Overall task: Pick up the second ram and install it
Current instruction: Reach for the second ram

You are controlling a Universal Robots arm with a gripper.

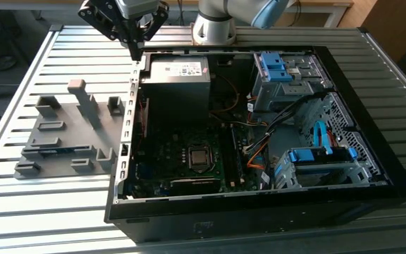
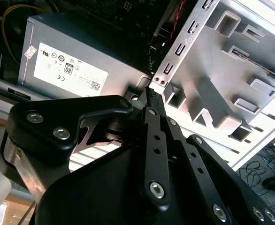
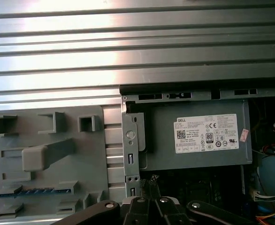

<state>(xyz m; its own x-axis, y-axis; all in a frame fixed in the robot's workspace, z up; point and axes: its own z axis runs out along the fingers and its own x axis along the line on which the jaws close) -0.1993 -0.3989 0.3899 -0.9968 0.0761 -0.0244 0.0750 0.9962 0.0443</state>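
Observation:
The second ram is a thin blue stick lying in a slot of the gray holder on the exterior view's left, outside the computer case. In the first wrist view the ram rests low in the same holder. My gripper hangs above the case's far left corner, beside the power supply, well away from the ram. Its fingers are shut with nothing between them, as seen in both wrist views.
The open case holds a motherboard, loose cables and blue-latched drive bays. The case's metal wall stands between holder and motherboard. The arm's base stands behind the case on a ribbed metal table.

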